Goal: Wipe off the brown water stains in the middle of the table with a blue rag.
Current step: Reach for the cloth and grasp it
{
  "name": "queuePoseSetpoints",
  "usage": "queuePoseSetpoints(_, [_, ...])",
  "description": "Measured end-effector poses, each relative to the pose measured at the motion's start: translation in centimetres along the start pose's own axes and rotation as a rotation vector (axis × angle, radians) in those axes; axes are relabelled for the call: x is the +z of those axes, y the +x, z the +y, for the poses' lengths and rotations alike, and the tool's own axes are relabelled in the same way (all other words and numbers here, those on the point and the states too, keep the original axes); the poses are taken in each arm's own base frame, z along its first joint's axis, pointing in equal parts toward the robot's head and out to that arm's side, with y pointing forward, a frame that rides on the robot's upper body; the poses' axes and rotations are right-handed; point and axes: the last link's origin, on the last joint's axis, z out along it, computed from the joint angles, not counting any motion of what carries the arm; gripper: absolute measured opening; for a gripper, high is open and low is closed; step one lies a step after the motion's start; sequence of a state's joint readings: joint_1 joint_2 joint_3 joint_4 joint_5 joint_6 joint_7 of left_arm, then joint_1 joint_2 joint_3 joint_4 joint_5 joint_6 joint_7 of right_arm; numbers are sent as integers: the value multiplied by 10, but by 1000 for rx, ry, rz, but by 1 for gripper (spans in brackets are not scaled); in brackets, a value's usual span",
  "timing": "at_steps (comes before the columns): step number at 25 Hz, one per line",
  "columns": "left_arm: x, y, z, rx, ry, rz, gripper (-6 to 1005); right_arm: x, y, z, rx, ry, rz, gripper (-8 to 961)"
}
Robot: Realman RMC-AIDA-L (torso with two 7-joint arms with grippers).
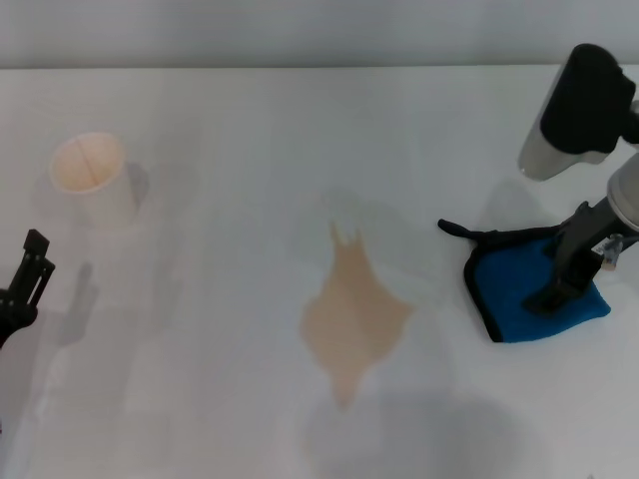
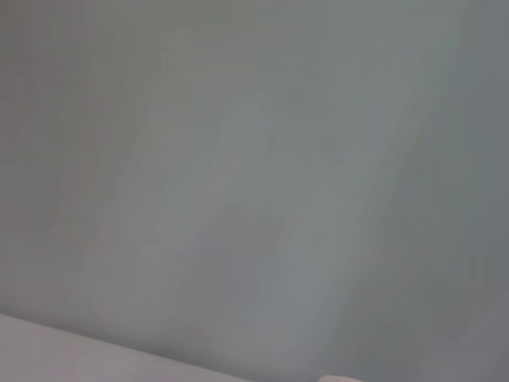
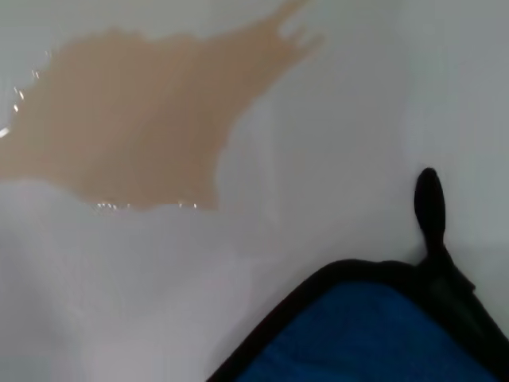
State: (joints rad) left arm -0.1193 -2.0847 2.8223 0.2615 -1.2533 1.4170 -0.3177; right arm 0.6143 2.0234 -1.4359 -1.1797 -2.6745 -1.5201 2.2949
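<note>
The brown water stains (image 1: 351, 317) form one pale tan patch with pointed ends in the middle of the white table (image 1: 220, 399). They also show in the right wrist view (image 3: 135, 127). The blue rag (image 1: 519, 289), with black edging and a black loop, lies flat on the table to the right of the stain. It also shows in the right wrist view (image 3: 374, 342). My right gripper (image 1: 564, 289) is down on the rag, touching its top. My left gripper (image 1: 30, 274) is parked at the left edge, open and empty.
A pale paper cup (image 1: 92, 178) stands at the far left of the table. A faint wet sheen (image 1: 389, 239) spreads up and to the right of the stain. The left wrist view shows mostly a plain grey surface, with a strip of the white table at the lower left.
</note>
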Motion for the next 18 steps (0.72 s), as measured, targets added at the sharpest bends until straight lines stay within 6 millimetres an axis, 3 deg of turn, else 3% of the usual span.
queuePoseSetpoints(18, [3,0,4,-11,-16,2,835,21,-9,-1,-51,18,63,841])
